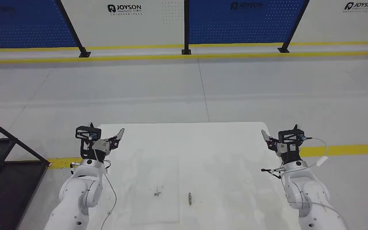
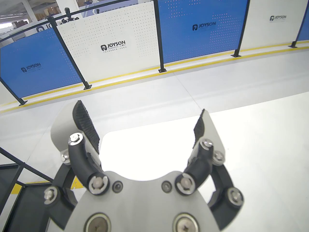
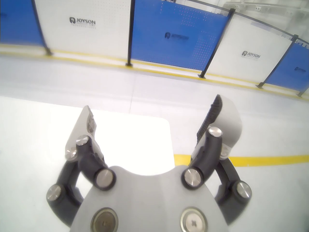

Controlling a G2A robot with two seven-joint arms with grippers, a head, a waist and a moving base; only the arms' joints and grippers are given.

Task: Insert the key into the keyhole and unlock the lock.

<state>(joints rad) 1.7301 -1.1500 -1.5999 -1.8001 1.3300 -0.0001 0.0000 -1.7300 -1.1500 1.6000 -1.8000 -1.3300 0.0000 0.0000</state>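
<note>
Two small metal things lie near the front of the white table (image 1: 230, 149) in the top view. One is a tiny, flat, irregular piece (image 1: 157, 194); the other is a narrow, darker piece (image 1: 189, 198) just to its right. I cannot tell which is the key and which the lock. My left gripper (image 1: 112, 140) (image 2: 141, 112) hovers open over the table's far left corner with nothing between its fingers. Over the far right corner my right gripper (image 1: 273, 141) (image 3: 152, 103) is open too, and empty. Both grippers are far from the two metal pieces.
A black frame (image 1: 20, 150) stands beside the table's left edge. Beyond the table lie grey floor, yellow floor lines (image 1: 172, 57) and a blue and white fence (image 1: 241, 20). A loose cable (image 1: 109, 201) hangs along the left arm.
</note>
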